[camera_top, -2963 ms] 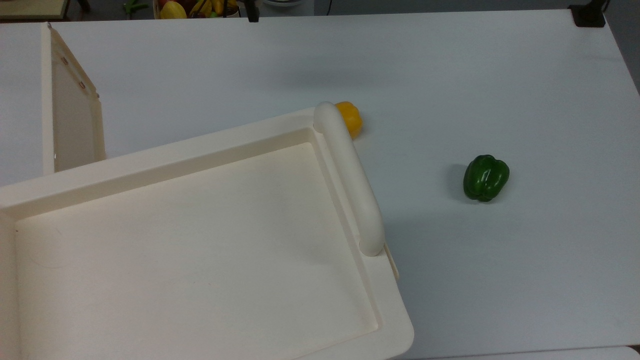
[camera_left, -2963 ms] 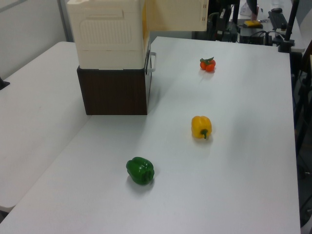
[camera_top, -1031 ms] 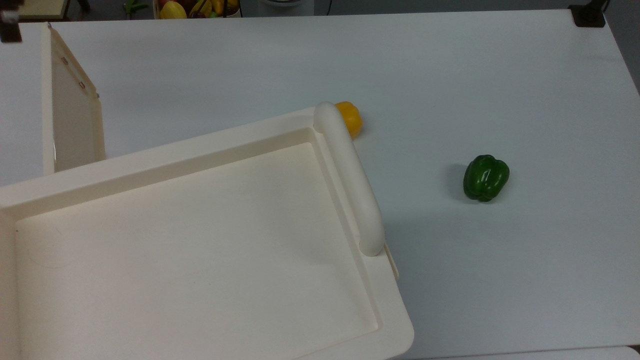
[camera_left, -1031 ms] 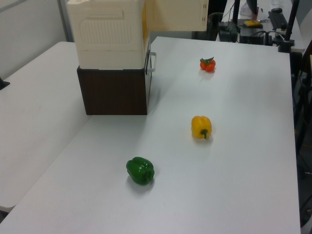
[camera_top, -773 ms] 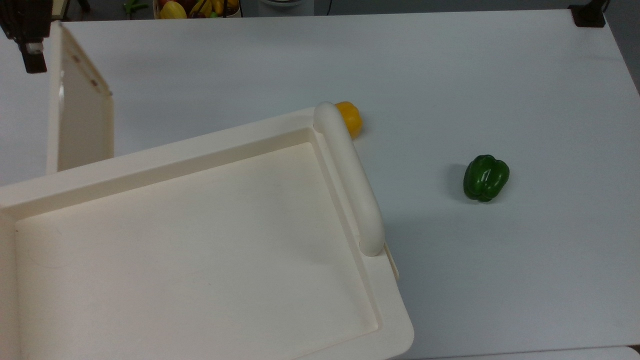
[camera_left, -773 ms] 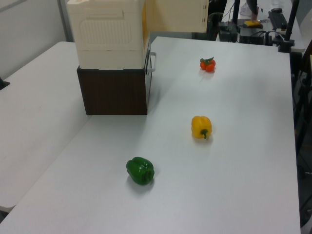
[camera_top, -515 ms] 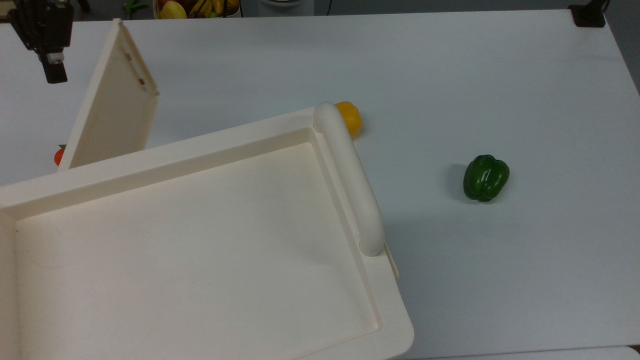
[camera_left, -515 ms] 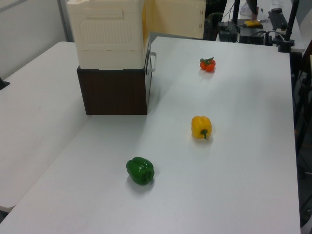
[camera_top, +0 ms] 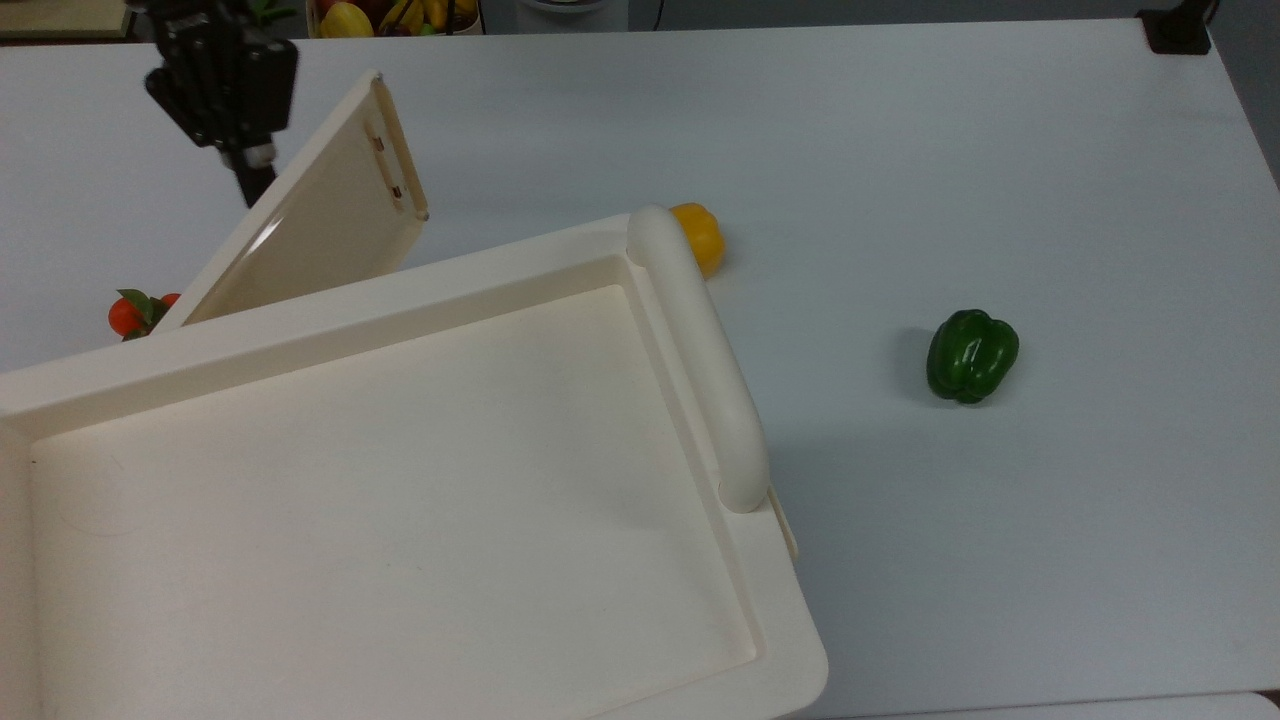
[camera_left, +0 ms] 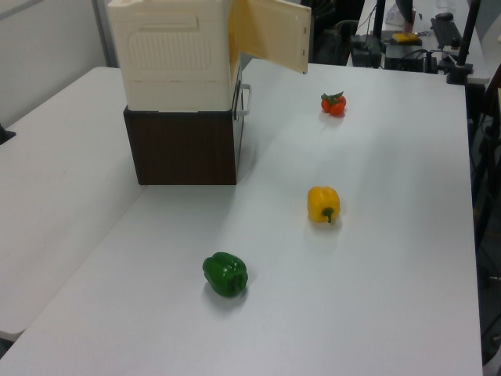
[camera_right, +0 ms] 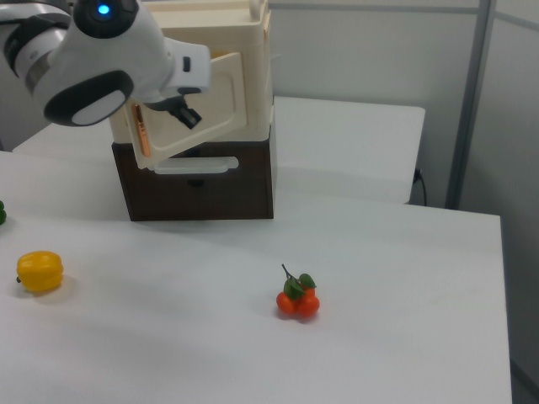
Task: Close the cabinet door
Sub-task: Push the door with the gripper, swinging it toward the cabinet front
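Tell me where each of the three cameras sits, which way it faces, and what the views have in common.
Top view: overhead, looking down on the cabinet top, the cabinet door and the gripper pressing the door's outer face.
Left view: raised beyond the green pepper, looking along the table toward the cabinet; no robot part is evident.
Right view: raised at the opposite end, facing the cabinet's front; the arm fills its upper left.
All three share the half-open door, the yellow pepper and the tomatoes.
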`<state>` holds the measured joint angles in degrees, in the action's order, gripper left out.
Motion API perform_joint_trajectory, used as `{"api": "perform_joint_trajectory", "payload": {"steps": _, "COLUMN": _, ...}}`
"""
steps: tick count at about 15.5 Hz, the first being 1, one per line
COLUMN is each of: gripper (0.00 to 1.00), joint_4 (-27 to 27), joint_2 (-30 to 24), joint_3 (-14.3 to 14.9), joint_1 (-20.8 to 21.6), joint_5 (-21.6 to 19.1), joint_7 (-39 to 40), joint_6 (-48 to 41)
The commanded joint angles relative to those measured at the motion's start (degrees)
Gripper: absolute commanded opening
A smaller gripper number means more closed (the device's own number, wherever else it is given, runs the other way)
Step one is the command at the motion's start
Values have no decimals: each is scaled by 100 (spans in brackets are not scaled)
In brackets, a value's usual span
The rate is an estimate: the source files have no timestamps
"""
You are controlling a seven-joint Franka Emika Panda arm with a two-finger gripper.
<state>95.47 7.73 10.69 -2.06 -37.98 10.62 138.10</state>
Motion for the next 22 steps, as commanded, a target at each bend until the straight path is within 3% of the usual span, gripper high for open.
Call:
{"api": "perform_joint_trajectory", "payload": {"steps": 1, "gripper": 0, "joint_4": 50, "joint_2": -61, "joint_3": -233, "joint_1": 83, "joint_5": -87, "joint_7": 28, "joint_6": 41}}
{"api": "perform_joint_trajectory", "payload": {"steps": 7, "gripper": 0, "joint_4": 24, "joint_2": 35, "joint_3": -550, "joint_1": 223, "joint_5": -43, "joint_7": 28, "joint_6": 173}}
{"api": "perform_joint_trajectory", "payload": {"steps": 11, "gripper": 0, "joint_4": -152, "joint_2": 307, "joint_3": -568, "joint_1": 382, "joint_5": -70, "joint_7": 28, "joint_6": 541}}
{"api": "perform_joint_trajectory", "payload": {"steps": 22, "gripper": 0, "joint_4": -327, "joint_2": 668, "joint_3": -998, "joint_1": 505, "joint_5": -8, "joint_7": 72, "joint_6": 1780}}
